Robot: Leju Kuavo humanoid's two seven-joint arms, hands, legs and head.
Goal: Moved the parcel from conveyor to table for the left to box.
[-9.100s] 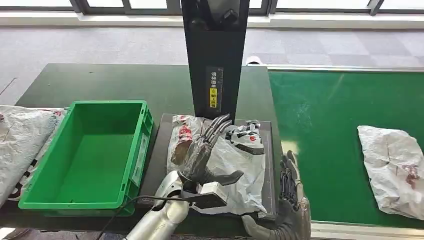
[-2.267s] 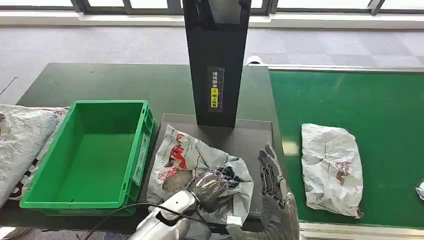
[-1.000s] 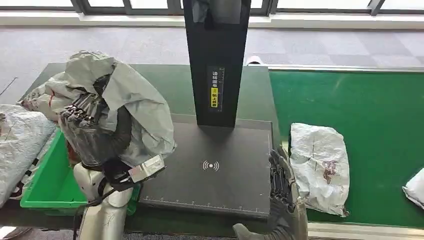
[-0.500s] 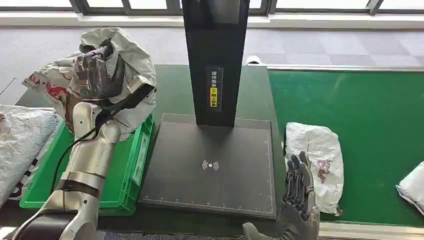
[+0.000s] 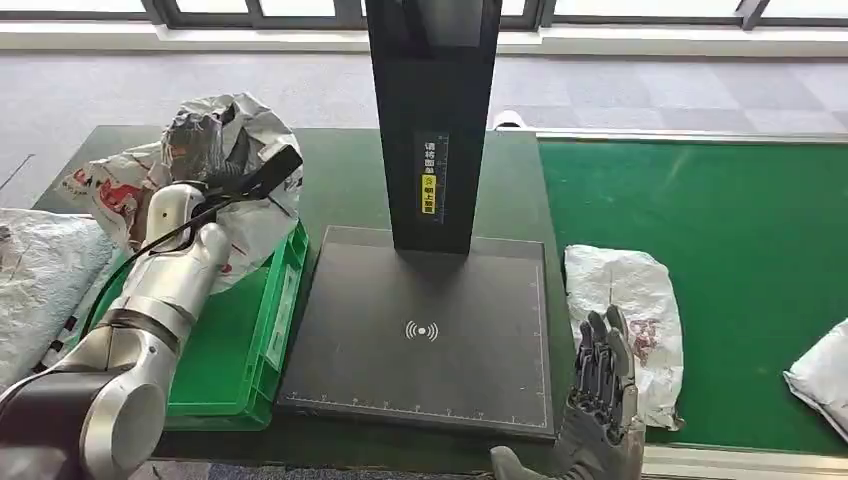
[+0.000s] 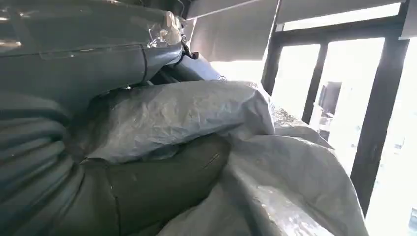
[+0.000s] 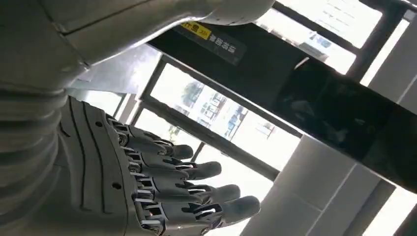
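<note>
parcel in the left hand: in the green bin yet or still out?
Still out. The left hand holds the parcel raised above the far end of the green bin; its lower edge hangs over the bin's rim, and the bin floor shows bare.

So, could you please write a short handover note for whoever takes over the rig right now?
Left hand: grips a crumpled grey plastic parcel, held above the far end of the green plastic crate.
Right hand: open, holds nothing, beside a second grey parcel at the green conveyor edge.
Black scanner pad: bare.
Done: first parcel lifted over the crate.
Left: release it inside; fetch the second.
</note>
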